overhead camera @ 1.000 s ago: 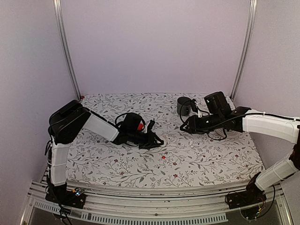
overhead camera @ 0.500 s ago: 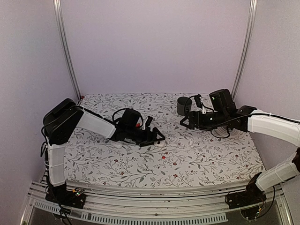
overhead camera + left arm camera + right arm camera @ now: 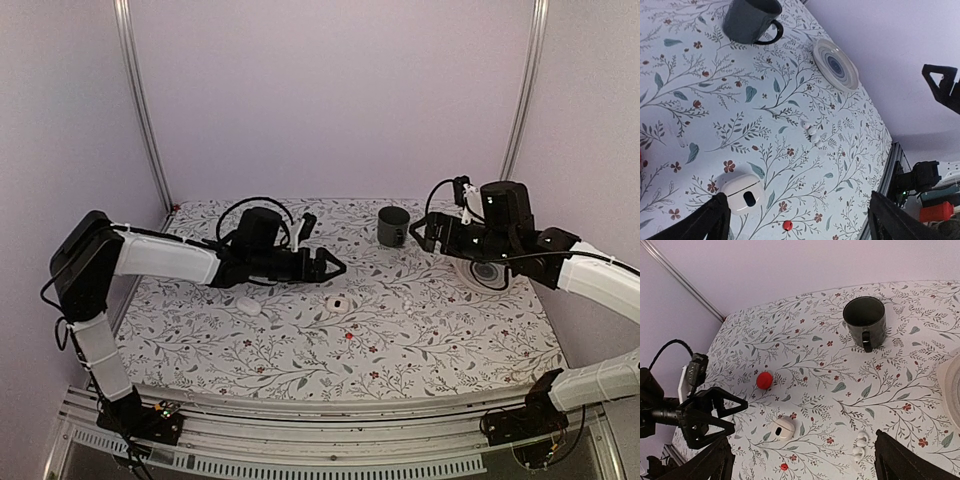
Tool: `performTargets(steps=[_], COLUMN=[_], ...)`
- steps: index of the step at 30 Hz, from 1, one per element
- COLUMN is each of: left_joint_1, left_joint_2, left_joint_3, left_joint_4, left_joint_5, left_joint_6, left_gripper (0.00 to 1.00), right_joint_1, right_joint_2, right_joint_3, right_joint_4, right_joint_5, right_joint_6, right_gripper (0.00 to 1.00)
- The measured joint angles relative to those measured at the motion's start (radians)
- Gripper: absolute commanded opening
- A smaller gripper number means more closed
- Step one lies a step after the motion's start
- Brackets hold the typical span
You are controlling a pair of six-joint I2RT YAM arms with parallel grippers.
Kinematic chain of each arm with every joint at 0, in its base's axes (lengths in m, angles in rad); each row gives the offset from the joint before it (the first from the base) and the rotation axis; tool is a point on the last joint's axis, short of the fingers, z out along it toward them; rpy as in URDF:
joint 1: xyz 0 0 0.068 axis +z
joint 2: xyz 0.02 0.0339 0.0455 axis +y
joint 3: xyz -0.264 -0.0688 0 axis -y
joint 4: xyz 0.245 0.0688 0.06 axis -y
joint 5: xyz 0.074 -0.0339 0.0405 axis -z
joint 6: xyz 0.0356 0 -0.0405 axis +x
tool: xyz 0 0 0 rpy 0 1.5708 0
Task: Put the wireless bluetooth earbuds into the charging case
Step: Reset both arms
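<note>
Lying lower centre, the charging case (image 3: 784, 427) shows one dark hollow; earbuds (image 3: 859, 445) lie apart on the desk (image 3: 805, 330); both jaws open.

This is looking like a robotics lab cell, not a home: the left arm (image 3: 160, 257) and right arm (image 3: 600, 280) are sitting bolted to a slotted aluminium rail (image 3: 350, 440), plain lilac panels (image 3: 330, 100) are closing in the space between metal uprights (image 3: 140, 100), and a floral cloth (image 3: 420, 340) (the one homely touch) is lying spread beneath them.
</note>
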State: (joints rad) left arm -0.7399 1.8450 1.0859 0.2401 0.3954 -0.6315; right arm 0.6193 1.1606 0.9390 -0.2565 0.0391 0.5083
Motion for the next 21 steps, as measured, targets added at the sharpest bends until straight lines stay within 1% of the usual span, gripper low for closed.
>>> performTargets(steps=[4, 6, 8, 11, 14, 15, 17, 19, 21], left_joint_1=[0.005, 0.018, 0.039, 0.082, 0.126, 0.140, 0.171, 0.214, 0.272], left_joint_2=[-0.097, -0.153, -0.207, -0.289, -0.370, -0.398, -0.448, -0.498, -0.537], left_joint_3=[-0.020, -0.046, -0.079, -0.130, -0.186, -0.211, -0.262, -0.336, -0.402], left_joint_4=[0.003, 0.010, 0.014, 0.016, 0.020, 0.024, 0.039, 0.079, 0.099], left_joint_5=[-0.038, -0.060, -0.085, -0.152, -0.255, -0.284, -0.335, -0.377, -0.399], left_joint_6=[0.059, 0.084, 0.109, 0.150, 0.203, 0.222, 0.253, 0.282, 0.296], left_gripper=[0.96, 0.96, 0.96, 0.96, 0.96, 0.96, 0.96, 0.96, 0.96], right_joint_1=[-0.001, -0.001, -0.002, -0.004, -0.032, -0.065, -0.171, -0.300, -0.400], right_joint_2=[-0.051, -0.068, -0.073, -0.092, -0.095, -0.095, -0.095, -0.091, -0.069], right_joint_3=[-0.036, -0.063, -0.084, -0.178, -0.295, -0.333, -0.406, -0.498, -0.596], right_joint_4=[0.020, 0.046, 0.067, 0.162, 0.284, 0.322, 0.417, 0.552, 0.712], right_joint_5=[0.114, 0.186, 0.225, 0.343, 0.441, 0.457, 0.465, 0.476, 0.487], right_joint_6=[0.005, -0.005, -0.014, -0.045, -0.113, -0.140, -0.174, -0.212, -0.247], right_gripper=[1.00, 0.95, 0.94, 0.97, 0.97, 0.97, 0.97, 0.97, 0.96])
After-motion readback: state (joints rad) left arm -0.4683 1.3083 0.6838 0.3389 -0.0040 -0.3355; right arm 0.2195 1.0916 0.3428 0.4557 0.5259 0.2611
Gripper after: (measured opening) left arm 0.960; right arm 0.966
